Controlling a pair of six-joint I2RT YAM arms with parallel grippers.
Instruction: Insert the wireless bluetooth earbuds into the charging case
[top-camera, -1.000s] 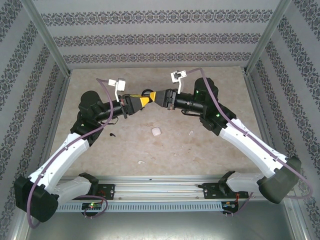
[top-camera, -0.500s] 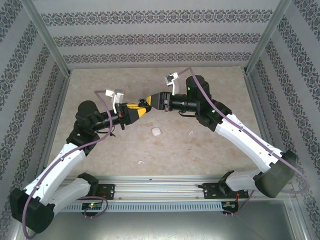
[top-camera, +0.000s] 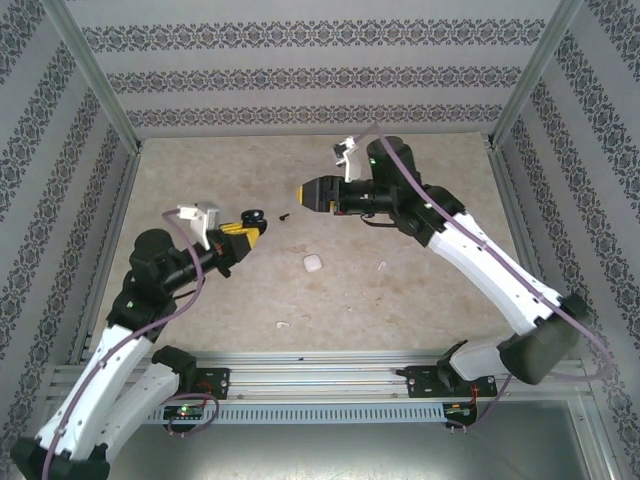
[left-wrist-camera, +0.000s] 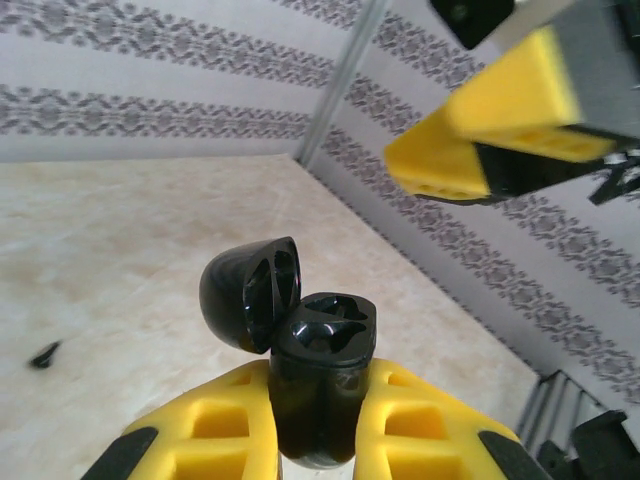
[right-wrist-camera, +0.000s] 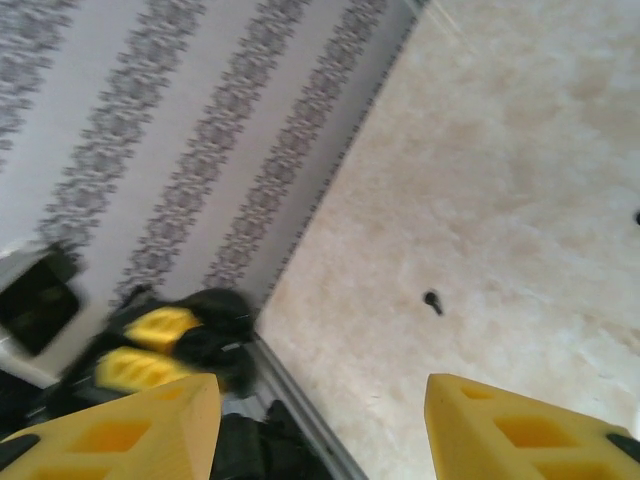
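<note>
Overhead view, read from left to right. At centre-left the left gripper (top-camera: 243, 233) pinches the black charging case (top-camera: 253, 216) between its yellow fingers, the jaws pressed against the lower body of the case. The left wrist view shows the case upright, its domed lid hinged open and leaning toward the left of the frame, and the two moulded wells in the body facing the camera. Just right of the case a black earbud (top-camera: 283, 216) lies on the beige table (top-camera: 440, 180), apart from both grippers and in the gap between them. In the left wrist view the same earbud sits at the lower left, on the tabletop. Toward the bottom of the overhead frame lies the lower white earbud (top-camera: 283, 324), well apart from the case. Right of centre and higher in the frame, the right gripper (top-camera: 303, 193) points left toward the case. Its wrist view shows the two yellow fingers spread wide, with the table's edge and metal rail visible between them. Below it rests a white rounded block (top-camera: 313, 263). Further right lies the right white earbud (top-camera: 382, 266), near the right forearm.
</note>
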